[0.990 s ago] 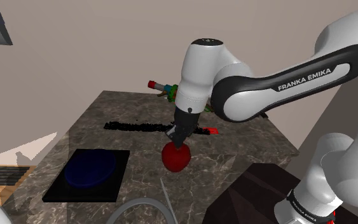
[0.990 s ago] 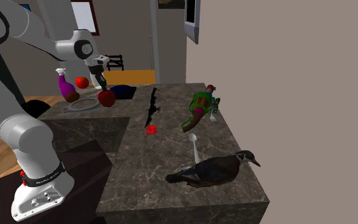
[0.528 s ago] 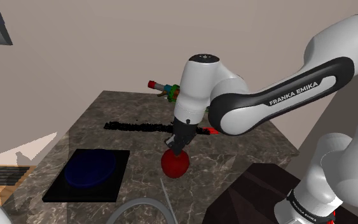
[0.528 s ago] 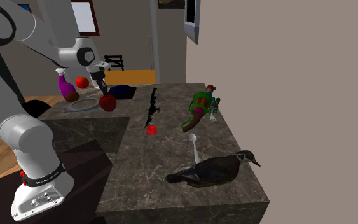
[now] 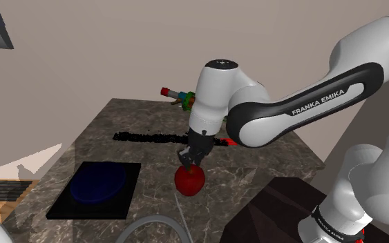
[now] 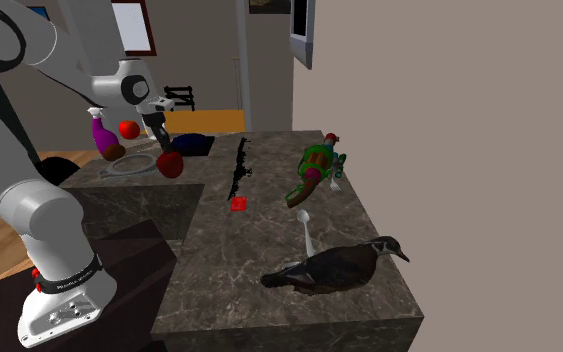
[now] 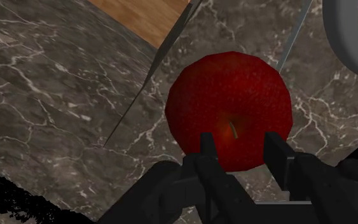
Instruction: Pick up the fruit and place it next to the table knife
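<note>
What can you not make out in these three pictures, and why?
Table knife: wrist view, cut off by the picture's edge.
Colourful toy: shoulder view, partly behind the arm.
Grey ring: wrist view, cut off by the picture's edge.
Apple: wrist view, underside hidden by its own bulk.

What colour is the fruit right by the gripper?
The apple is deep red and faintly speckled; the wrist view shows it best.

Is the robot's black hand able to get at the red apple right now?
Probably yes. The gripper hangs right at the top of the apple, whose stem dimple faces it, and nothing lies between them.
</note>
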